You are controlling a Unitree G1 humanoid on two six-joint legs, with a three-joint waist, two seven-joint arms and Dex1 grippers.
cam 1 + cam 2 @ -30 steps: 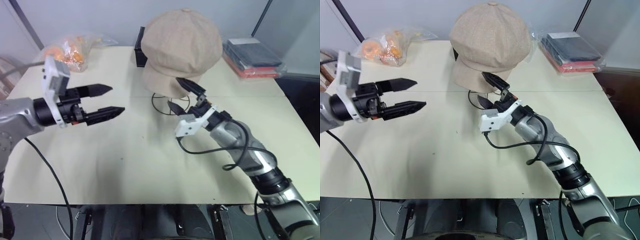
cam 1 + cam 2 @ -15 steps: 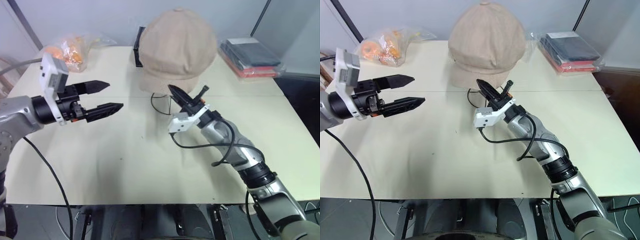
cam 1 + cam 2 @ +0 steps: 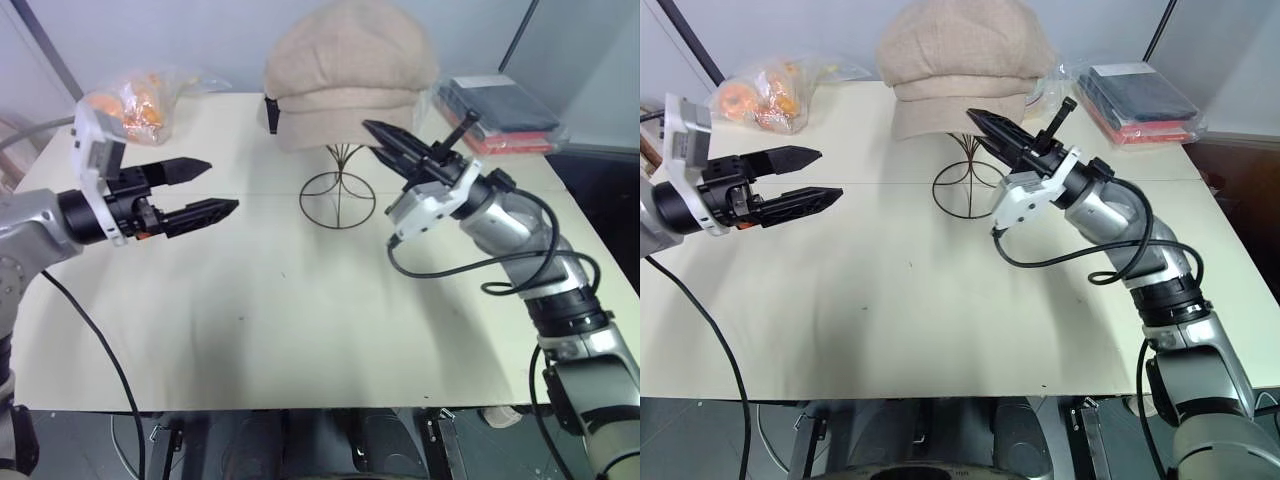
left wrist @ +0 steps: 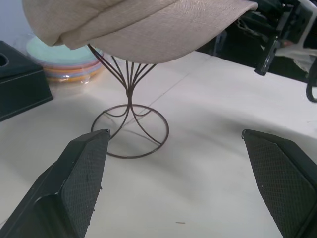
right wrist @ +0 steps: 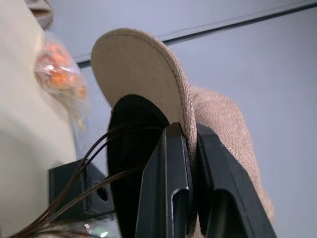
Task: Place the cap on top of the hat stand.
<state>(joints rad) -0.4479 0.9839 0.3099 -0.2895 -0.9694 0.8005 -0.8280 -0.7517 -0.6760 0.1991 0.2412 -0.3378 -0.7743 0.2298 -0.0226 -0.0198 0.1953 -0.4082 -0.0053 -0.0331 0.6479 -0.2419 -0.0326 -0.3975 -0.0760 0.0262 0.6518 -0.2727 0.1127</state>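
Beige fabric cap [image 3: 345,70] on the wire hat stand [image 3: 339,190], R gripper [image 3: 385,140] pinching its rim.
Panelled crown, short brim; cap covers the stand's head, stem & ring base showing on table [image 3: 250,320]. L gripper [image 3: 210,190] spread wide, empty, well apart. Clear bag [image 3: 135,100] w/ orange contents, hard to make out.

From the head we look forward and down over the table [image 3: 300,330] through two eyes set side by side, sharing nearly the whole scene. Our left wrist camera looks level and close at the hat stand [image 4: 130,116] from the side. Our right wrist camera sits very near, looking up under the cap [image 5: 143,74]. All views share cap and stand.
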